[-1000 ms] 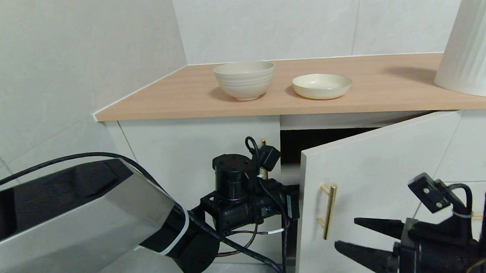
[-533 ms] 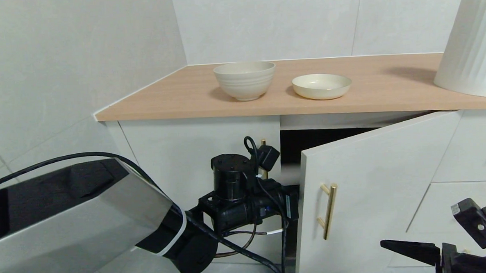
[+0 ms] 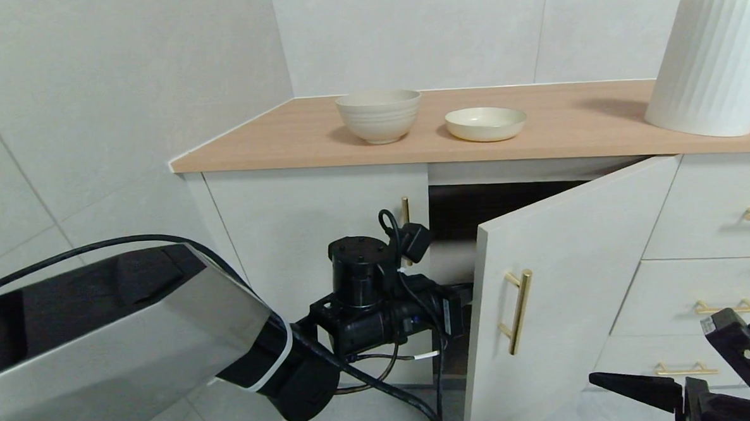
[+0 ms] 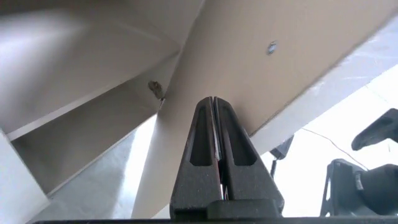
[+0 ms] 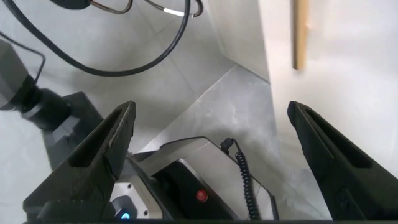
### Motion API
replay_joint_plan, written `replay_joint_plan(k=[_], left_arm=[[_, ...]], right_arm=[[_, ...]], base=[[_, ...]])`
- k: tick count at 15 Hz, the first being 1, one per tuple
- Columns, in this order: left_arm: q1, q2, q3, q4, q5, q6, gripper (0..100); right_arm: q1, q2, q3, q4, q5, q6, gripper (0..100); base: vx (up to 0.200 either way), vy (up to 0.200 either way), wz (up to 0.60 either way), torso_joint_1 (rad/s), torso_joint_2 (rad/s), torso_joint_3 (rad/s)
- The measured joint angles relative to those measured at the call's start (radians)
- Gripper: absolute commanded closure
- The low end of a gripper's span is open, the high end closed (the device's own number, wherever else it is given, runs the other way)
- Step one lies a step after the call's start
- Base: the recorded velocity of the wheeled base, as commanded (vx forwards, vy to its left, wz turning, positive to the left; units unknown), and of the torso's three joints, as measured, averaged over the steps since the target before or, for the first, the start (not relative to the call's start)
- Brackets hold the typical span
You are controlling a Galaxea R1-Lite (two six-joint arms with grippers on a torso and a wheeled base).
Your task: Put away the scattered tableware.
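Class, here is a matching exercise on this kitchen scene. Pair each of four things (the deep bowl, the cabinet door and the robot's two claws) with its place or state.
Things
1. deep bowl
2. cabinet door
3. left claw
4. right claw

Places or states
A. fingers pressed together
B. standing on the wooden counter
C. swung partly open
D. fingers spread wide apart

Pairs: 1-B, 2-C, 3-A, 4-D
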Motion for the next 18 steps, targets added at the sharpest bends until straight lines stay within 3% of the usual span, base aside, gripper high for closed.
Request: replay_joint_plan(k=[3,7,14,18], left_arm=[[-0.001,0.003,-0.006,0.0,0.001,0.0,100],[0.004,0.012,-0.034,0.0,-0.004,0.001,100],[0.003,0.112,-0.197,0.021,0.002,0.003,100],[-0.107,0.083,-0.212,0.06,0.002,0.011,100]], right_arm=[[0.01,0.0,0.001,0.0,-0.001,0.0,0],[0.011,0.0,0.003,0.0,0.005,0.0,0],[0.042,-0.005,0.005,0.0,-0.003,0.001,0],[0.146,-0.083,0.001,0.004,0.0,0.007,0]], base=[[-0.2,0.0,0.0,0.007,0.01,0.002],[0.0,0.0,0.0,0.0,0.0,0.0],[0.0,0.0,0.0,0.0,0.0,0.0],[0.0,0.0,0.0,0.0,0.0,0.0]])
